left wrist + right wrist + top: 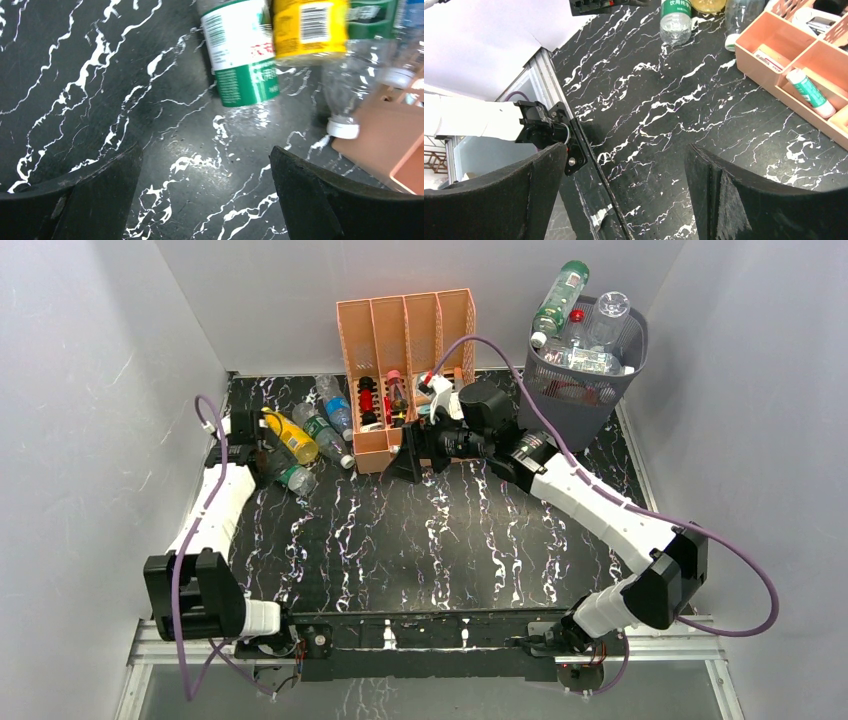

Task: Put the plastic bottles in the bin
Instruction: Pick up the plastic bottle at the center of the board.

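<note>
Left wrist view: left gripper [205, 155], fingers spread w/ nothing between, is hovering just short of green-label bottle [242, 55], which is lying at 12 o'clock, long axis approx 12–6, crosswise to the jaws. Right gripper [624, 150], also spread, is sitting farther off. Bin [585, 400] is standing at 2 o'clock in top view.

We see two arms, the left arm [215, 502] and the right arm [600, 508], each with white shells on the links and boxy black housings at the joints. A purple cable [181, 665] loops along the left one, another [774, 600] along the right. The left gripper [205, 160] and right gripper [624, 155] carry broad, matte black fingers [734, 192] with rough, curved edges. A silver screw [570, 161] shows on a black base bracket.
</note>
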### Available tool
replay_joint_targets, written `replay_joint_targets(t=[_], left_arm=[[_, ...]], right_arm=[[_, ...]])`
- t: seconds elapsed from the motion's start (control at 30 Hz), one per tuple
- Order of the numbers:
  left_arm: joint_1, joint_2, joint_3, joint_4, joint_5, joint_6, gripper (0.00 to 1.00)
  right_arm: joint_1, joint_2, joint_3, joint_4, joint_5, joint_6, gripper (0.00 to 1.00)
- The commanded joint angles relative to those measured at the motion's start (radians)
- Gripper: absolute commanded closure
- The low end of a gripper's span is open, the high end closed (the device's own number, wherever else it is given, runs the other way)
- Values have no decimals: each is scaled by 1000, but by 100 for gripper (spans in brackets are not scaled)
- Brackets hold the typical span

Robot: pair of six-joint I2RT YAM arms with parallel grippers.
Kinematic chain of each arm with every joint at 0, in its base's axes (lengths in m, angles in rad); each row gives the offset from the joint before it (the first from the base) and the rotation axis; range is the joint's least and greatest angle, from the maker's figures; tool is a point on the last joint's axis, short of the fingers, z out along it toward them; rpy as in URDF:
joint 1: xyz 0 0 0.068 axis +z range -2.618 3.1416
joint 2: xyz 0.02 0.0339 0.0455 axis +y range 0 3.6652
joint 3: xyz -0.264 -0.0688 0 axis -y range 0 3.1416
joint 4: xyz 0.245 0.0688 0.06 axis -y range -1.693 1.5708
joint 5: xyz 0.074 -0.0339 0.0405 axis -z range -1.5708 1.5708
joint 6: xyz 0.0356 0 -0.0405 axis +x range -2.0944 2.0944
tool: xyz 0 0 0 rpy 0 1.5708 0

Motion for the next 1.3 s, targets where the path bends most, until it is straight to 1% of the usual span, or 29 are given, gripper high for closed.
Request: replay_joint_targets(t=[0.0,0.07,0.17,0.33,0.7,0.9,1.27], left_arm=[[98,20,-41,52,84,-30,2],[131,32,-53,78,103,-29,2],[146,72,-58,113,113,-29,2],[147,146,-43,143,108,-36,2],[149,225,-33,201,100,-36,2],[148,283,-22,260,126,-58,2],[148,277,-42,369,177,-112,2]], right_arm=[[6,-6,-26,31,12,16,2],[6,-13,-50,51,5,18,2],[6,-10,-65,59,12,21,2],[6,15,-56,49,12,19,2],[6,23,-94,81,7,44,2],[6,25,-95,83,8,55,2],[6,33,-110,95,-3,65,2]])
